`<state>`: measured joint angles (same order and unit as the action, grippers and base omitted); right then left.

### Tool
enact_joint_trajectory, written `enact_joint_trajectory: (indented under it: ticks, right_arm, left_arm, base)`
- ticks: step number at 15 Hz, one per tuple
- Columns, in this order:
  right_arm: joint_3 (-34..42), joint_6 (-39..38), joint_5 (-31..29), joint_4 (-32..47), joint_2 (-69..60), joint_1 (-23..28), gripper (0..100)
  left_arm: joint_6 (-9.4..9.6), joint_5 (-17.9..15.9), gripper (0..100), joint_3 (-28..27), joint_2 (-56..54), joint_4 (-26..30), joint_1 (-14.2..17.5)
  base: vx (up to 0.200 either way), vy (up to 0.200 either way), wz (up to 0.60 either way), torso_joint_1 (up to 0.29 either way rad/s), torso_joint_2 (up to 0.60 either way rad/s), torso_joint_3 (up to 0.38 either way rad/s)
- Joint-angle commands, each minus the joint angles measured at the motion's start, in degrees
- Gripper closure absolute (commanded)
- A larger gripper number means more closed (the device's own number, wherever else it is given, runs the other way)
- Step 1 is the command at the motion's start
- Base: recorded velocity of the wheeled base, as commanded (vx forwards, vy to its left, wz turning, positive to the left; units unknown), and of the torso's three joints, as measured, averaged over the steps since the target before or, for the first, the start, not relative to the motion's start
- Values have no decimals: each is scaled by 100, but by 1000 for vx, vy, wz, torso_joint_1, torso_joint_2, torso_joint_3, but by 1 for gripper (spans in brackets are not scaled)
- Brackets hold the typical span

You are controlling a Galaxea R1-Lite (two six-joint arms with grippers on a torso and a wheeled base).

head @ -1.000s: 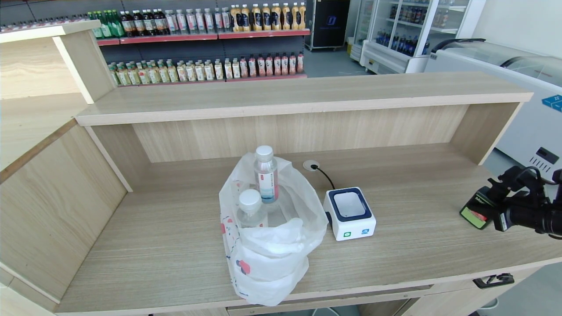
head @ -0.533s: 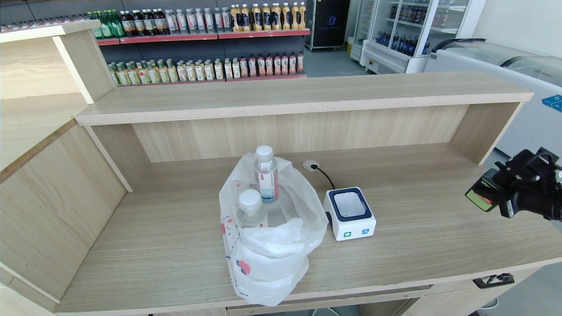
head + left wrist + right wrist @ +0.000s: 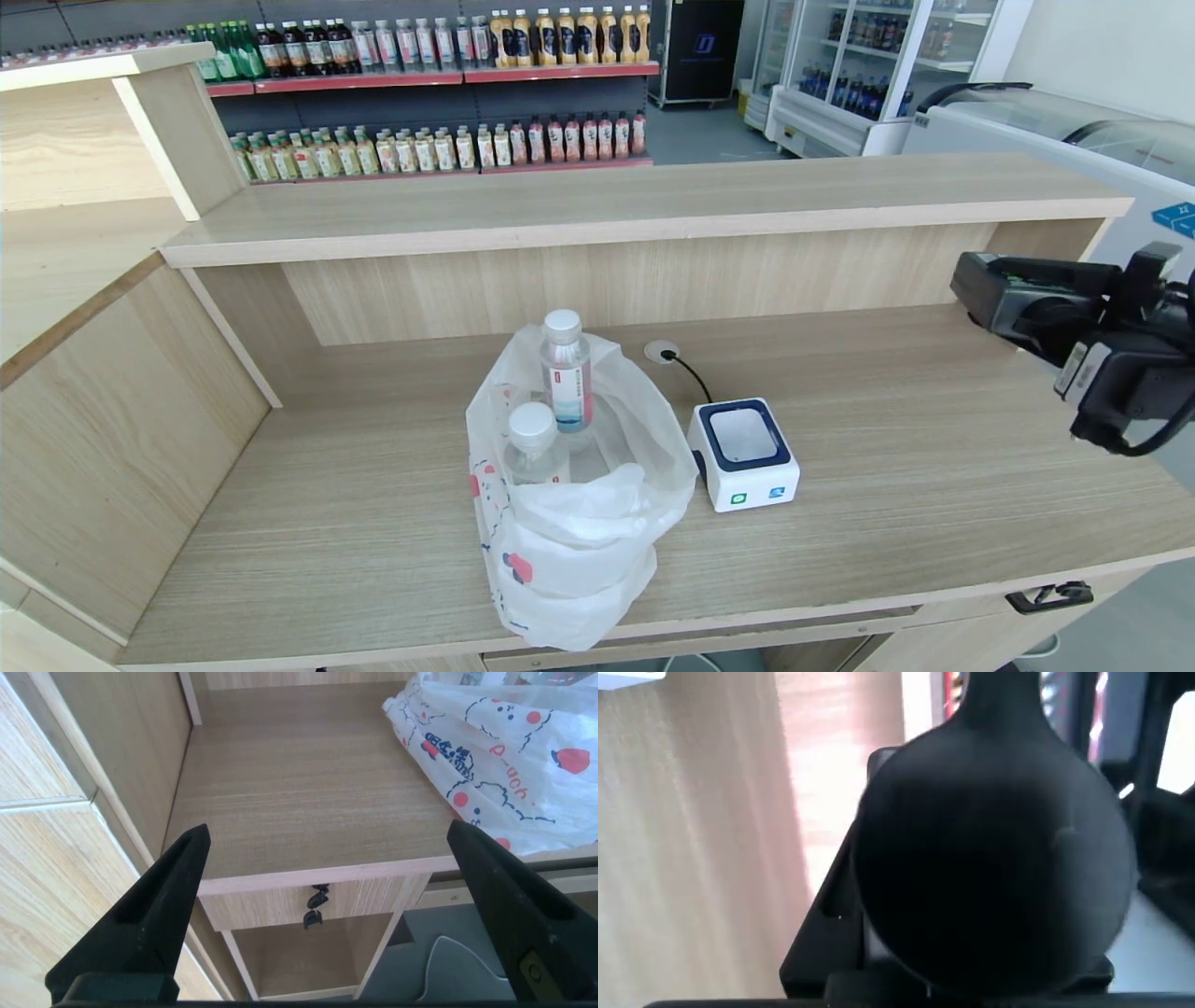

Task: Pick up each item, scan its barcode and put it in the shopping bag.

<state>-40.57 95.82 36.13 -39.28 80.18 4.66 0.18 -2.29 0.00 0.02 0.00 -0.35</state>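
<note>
Since a second ago our right arm has climbed from low off the near right end of the counter to a higher spot by its far right corner, and the black, dark-bodied item [image 3: 1008, 294] it carries has swung round to lie almost level. Our right gripper [image 3: 1083, 327] is clenched on that item, which hangs in the air above the right end of the long pale wood-grain counter [image 3: 887, 439]. Its long axis runs left to right and its free end points left. A faint greenish strip shows along its top, too small to read.

Near the middle of the counter stands the white plastic shopping bag [image 3: 569, 541], mouth open upward, printed with red and blue cartoon figures. Just right of it sits the white cube-shaped scanner [image 3: 744, 457], with a dark blue frame round its upward-facing window and a green and a blue square sticker on its near face. Two clear, white-capped bottles stand upright in the bag: the farther bottle [image 3: 566, 373] wears a red-and-white label, and the nearer bottle [image 3: 534, 443] sits lower. A thin black cable [image 3: 691, 373] runs from the scanner toward the far side.

Our left gripper [image 3: 329, 835] hangs released, fingers spread wide, off the counter's near left corner, over a drawer front with a small dark key [image 3: 316, 905].
</note>
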Motion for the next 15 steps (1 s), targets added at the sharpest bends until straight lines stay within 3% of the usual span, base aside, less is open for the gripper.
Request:
enact_joint_trajectory:
  ticks: [1, 5, 9, 12, 15]
  right_arm:
    - [67, 1536, -98, -89, -635, -1239, 100]
    - [234, 3725, -581, -994, -582, -3190, 100]
    - [480, 4806, -748, -897, -600, -4078, 100]
    - [533, 5298, -757, -414, -494, -4430, 100]
    - [374, 5298, -757, -555, -46, -5185, 100]
  left_arm:
    - [-1, 1, 0, 0, 6, 0, 0]
    - [-1, 1, 0, 0, 6, 0, 0]
    - [-1, 1, 0, 0, 6, 0, 0]
    - [-1, 1, 0, 0, 6, 0, 0]
    - [-1, 1, 0, 0, 6, 0, 0]
  base:
    - [0, 0, 0, 0, 0, 0]
    - [0, 0, 0, 0, 0, 0]
    - [0, 0, 0, 0, 0, 0]
    - [0, 0, 0, 0, 0, 0]
    - [0, 0, 0, 0, 0, 0]
